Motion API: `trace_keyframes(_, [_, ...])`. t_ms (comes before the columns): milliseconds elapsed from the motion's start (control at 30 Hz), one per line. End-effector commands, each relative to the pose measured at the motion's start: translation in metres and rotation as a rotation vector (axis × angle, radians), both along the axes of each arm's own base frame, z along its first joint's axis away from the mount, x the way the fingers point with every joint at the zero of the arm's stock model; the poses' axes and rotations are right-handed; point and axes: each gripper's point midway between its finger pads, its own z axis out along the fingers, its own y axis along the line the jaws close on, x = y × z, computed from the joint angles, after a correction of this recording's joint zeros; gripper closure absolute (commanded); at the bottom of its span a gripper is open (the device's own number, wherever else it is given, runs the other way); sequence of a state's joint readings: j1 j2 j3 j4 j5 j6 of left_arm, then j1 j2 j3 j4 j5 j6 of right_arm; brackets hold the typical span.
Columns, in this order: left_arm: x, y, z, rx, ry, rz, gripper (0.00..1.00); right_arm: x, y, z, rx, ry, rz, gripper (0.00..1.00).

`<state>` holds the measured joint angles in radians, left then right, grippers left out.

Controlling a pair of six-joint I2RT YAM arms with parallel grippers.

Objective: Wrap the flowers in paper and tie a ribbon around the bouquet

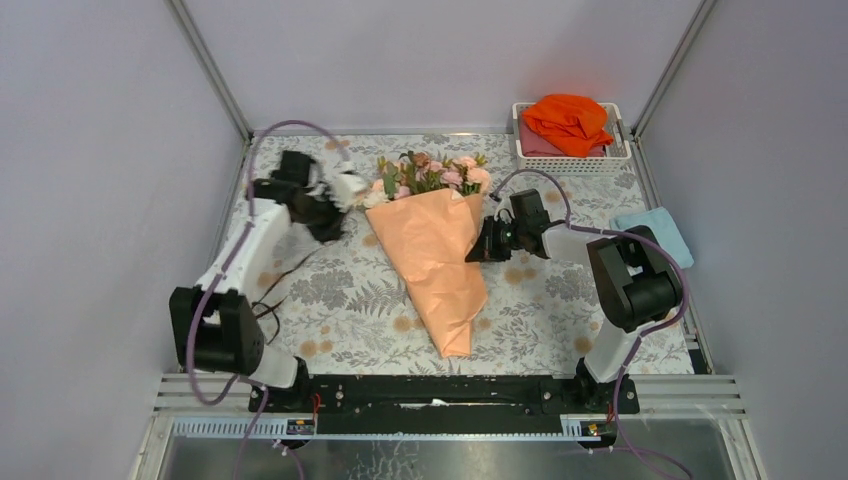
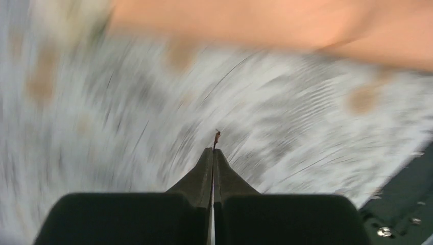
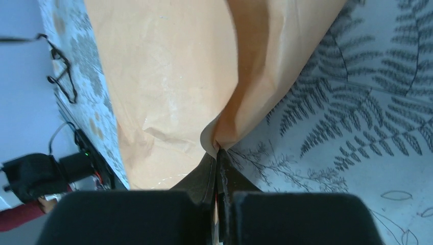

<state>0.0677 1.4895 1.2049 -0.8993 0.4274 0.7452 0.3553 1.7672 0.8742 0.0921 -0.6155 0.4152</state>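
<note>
**Op:** Where is the bouquet?
**Log:** Mid-table (image 1: pixel 560 300). Your bouquet (image 1: pixel 440 260) lies flat, with the cone tip toward 6 o'clock and the wide end toward 12. The flowers (image 1: pixel 435 172) stick out of the wide end, pink and cream with green leaves.

**Op:** Right gripper?
**Log:** Your right gripper (image 3: pixel 218 153) sits at the cone's 3 o'clock edge. Its fingers are pinched together on 1 fold of the paper (image 3: pixel 168 76), and the fold rises straight out of the tips.

**Op:** Left gripper?
**Log:** Your left gripper (image 2: pixel 213 152) is near 10 o'clock of the cone, just beside the blooms. Its fingers are pressed tight, and 1 thin brown sliver of ribbon (image 2: pixel 217 138) pokes out of the tips. That wrist view is blurred.

**Op:** Rest of the ribbon?
**Log:** A dark strand lies loose on the table at 8 to 9 o'clock of the cone, by your left arm, apart from the paper.

**Op:** Anything else?
**Log:** The basket (image 1: pixel 570 163) in the 1 o'clock corner holds an orange cloth (image 1: pixel 570 120). 1 blue cloth (image 1: pixel 655 228) lies at 3 o'clock.
</note>
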Motion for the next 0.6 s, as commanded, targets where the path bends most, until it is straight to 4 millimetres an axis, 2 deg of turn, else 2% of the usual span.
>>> trace_keyframes(0, [-0.085,-0.157,0.068,-0.235,0.048,-0.448,1.00,0.033,0.018,0.030,0.076,-0.028,-0.081,1.00])
trace_keyframes(100, [-0.148,-0.225,0.094,-0.260,0.026,-0.751,1.00,0.042,0.026,0.037,0.104,-0.021,-0.104,1.00])
trace_keyframes(167, [-0.185,-0.260,0.103,-0.265,0.022,-0.894,1.00,0.045,0.030,0.036,0.102,-0.011,-0.108,1.00])
trace_keyframes(233, [-0.216,-0.289,0.097,-0.244,0.043,-0.999,1.00,0.046,0.033,0.032,0.095,0.001,-0.109,1.00])
trace_keyframes(300, [-0.240,-0.315,0.079,-0.189,0.071,-1.076,1.00,0.047,0.036,0.028,0.097,0.013,-0.105,1.00])
trace_keyframes(367, [-0.254,-0.334,0.053,-0.096,0.084,-1.135,1.00,0.047,0.038,0.025,0.109,0.022,-0.106,1.00])
trace_keyframes(433, [-0.257,-0.350,0.031,-0.024,0.059,-1.180,1.00,0.049,0.040,0.025,0.122,0.013,-0.101,1.00])
trace_keyframes(567, [-0.239,-0.382,0.006,0.018,-0.040,-1.169,1.00,0.053,0.045,0.027,0.143,-0.001,-0.070,1.00])
